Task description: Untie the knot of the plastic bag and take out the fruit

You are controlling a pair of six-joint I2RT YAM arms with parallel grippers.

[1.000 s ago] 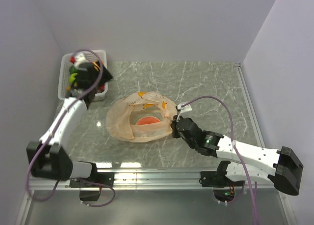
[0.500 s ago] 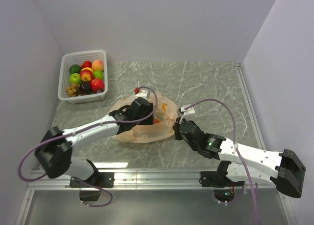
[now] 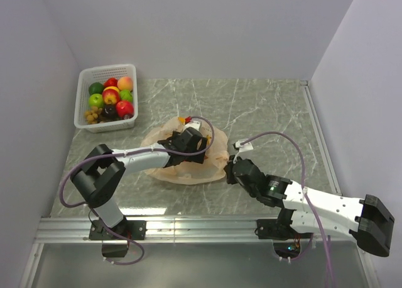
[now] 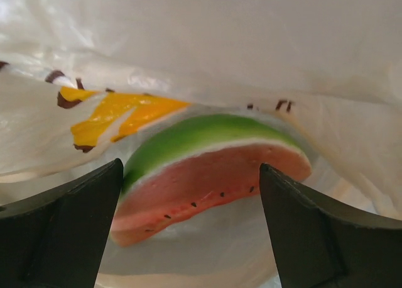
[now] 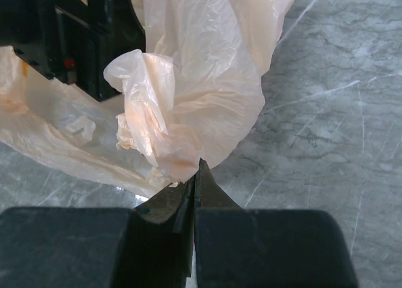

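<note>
The peach plastic bag (image 3: 164, 165) lies mid-table with its mouth open; no knot shows. My left gripper (image 3: 190, 141) is inside the mouth, open. In the left wrist view the left gripper (image 4: 190, 168) has a finger (image 4: 63, 231) on each side of a watermelon wedge (image 4: 207, 168), green rind up, lying in the bag (image 4: 251, 43); it does not touch the wedge. My right gripper (image 3: 230, 169) is shut on the bag's right edge. In the right wrist view the right gripper (image 5: 196, 170) pinches the thin plastic (image 5: 207, 93) low over the table.
A white basket (image 3: 81, 94) at the back left holds several toy fruits: red apples, green apples, a tan ball cluster and a dark fruit. Grey marble table (image 3: 270, 112) with walls on three sides. The left gripper's black body (image 5: 88, 36) shows in the right wrist view.
My left arm has swung from the basket to the bag and pushed its gripper into the mouth. My right gripper has shifted slightly right and nearer, still holding the bag's edge.
</note>
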